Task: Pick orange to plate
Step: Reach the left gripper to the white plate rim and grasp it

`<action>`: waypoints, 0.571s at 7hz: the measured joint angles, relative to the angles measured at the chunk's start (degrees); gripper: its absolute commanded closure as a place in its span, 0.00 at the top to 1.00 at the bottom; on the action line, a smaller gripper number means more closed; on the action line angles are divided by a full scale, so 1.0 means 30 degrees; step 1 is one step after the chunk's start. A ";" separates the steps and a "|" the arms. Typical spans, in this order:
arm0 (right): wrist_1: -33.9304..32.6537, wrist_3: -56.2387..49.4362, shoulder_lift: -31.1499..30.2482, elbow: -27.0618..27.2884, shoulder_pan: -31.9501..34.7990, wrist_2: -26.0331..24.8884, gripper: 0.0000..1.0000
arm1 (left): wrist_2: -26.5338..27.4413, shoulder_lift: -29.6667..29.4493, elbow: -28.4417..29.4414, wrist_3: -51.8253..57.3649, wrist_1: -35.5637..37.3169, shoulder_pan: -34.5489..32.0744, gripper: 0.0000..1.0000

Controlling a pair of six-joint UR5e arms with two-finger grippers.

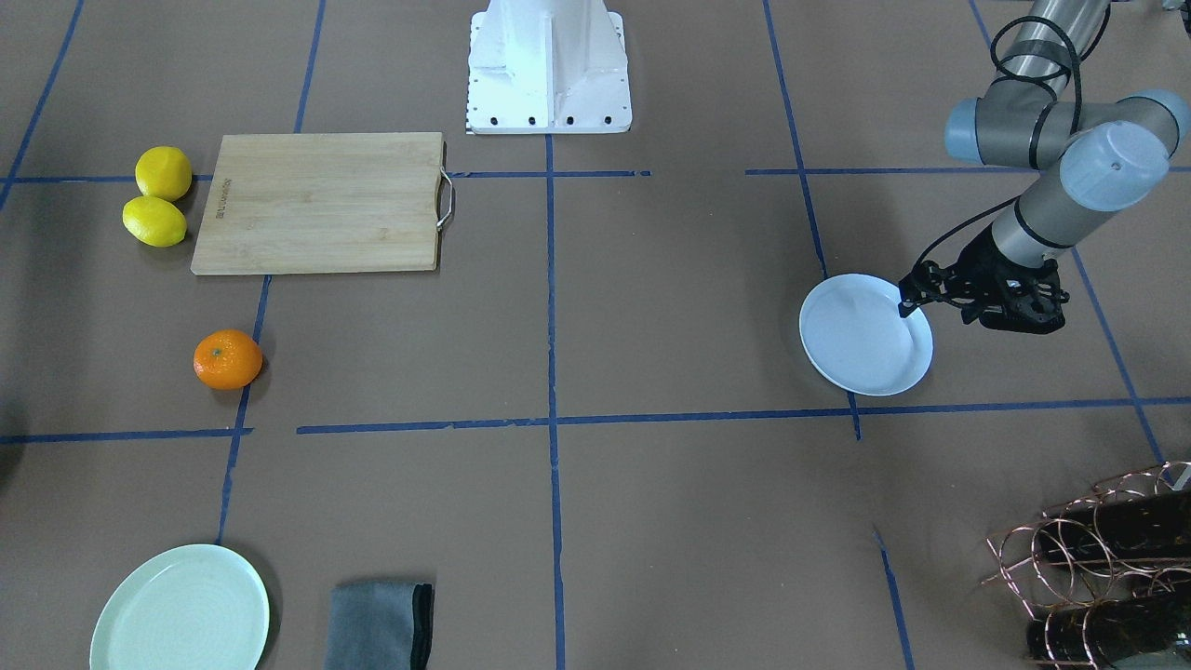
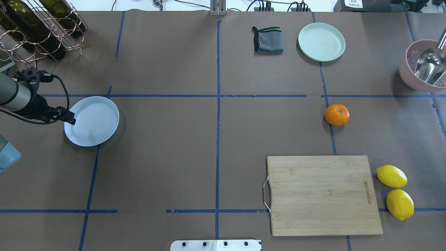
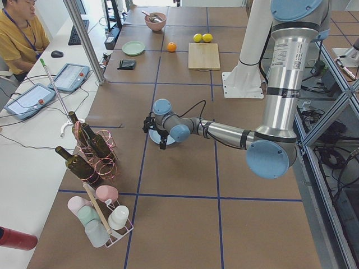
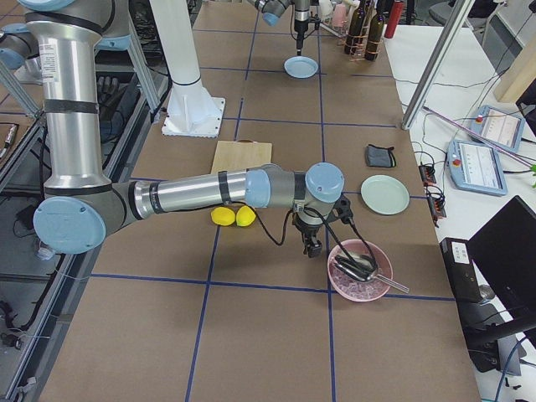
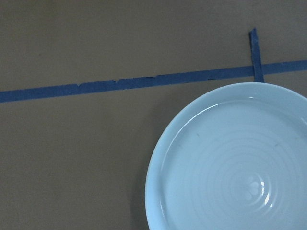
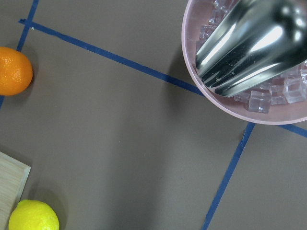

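The orange [image 2: 337,115] lies on the brown table in the robot's right half, on a blue tape line; it also shows at the left edge of the right wrist view [image 6: 14,70]. The white plate [image 2: 92,122] rests far off in the left half and fills the lower right of the left wrist view [image 5: 230,163]. My left gripper [image 2: 71,121] hangs over that plate's near-left rim, its fingers wide apart and holding nothing. My right gripper [image 4: 311,244] shows only in the exterior right view, low between the lemons and a pink bowl; whether it is open or shut I cannot tell.
A bamboo cutting board [image 2: 324,195] lies near the base, two lemons [image 2: 391,176] beside it. A pink bowl [image 2: 407,75] of ice with a metal scoop stands right of the orange. At the far edge are a mint-green plate [image 2: 321,42] and a grey cloth [image 2: 268,39]. A wine rack [image 2: 35,28] fills the far-left corner.
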 measured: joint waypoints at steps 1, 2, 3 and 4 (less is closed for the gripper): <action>0.0004 -0.0004 -0.0008 0.0002 -0.0041 0.0001 1.00 | 0.0040 -0.0346 0.0606 -0.0067 -0.0023 0.0066 0.22; 0.0006 -0.0011 -0.0020 -0.0003 -0.0097 -0.0010 1.00 | 0.0045 -0.0587 0.0998 -0.0074 -0.0033 0.0094 0.00; 0.0007 -0.0006 -0.0024 -0.0012 -0.0145 -0.0023 1.00 | 0.0049 -0.0701 0.1161 -0.0048 -0.0036 0.0142 0.00; 0.0014 -0.0001 -0.0022 -0.0015 -0.0187 -0.0038 1.00 | 0.0047 -0.0746 0.1205 -0.0044 -0.0037 0.0220 0.00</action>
